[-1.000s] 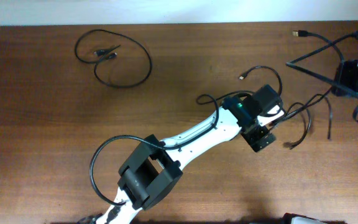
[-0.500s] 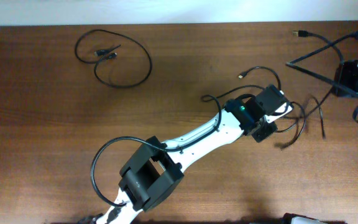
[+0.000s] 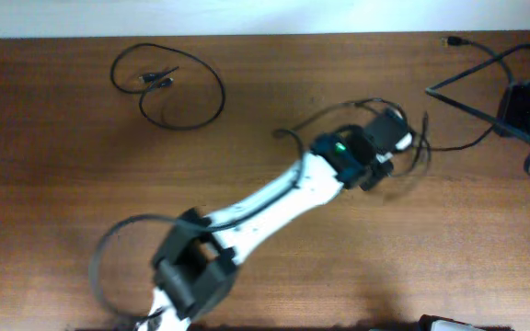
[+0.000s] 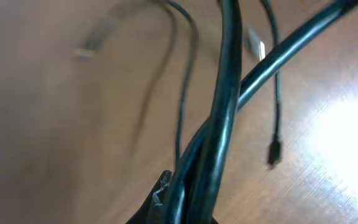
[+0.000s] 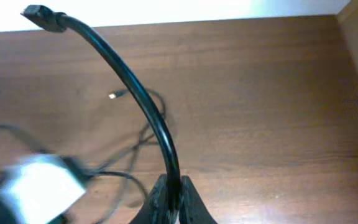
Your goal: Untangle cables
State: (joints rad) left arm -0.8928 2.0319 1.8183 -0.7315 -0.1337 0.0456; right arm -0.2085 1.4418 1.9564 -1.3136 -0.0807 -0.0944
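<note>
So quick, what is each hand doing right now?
Left hand: closed on a bunch of cables.
Right hand: closed on one cable.

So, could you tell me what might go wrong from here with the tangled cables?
The left tool pinches several strands together, so pulling may tighten the tangle instead of freeing one. The right tool clamps a cable too; if it joins that tangle, opposing pulls could yank it free.

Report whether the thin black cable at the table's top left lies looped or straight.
Looped: the thin black cable curls round in loose rings.
</note>
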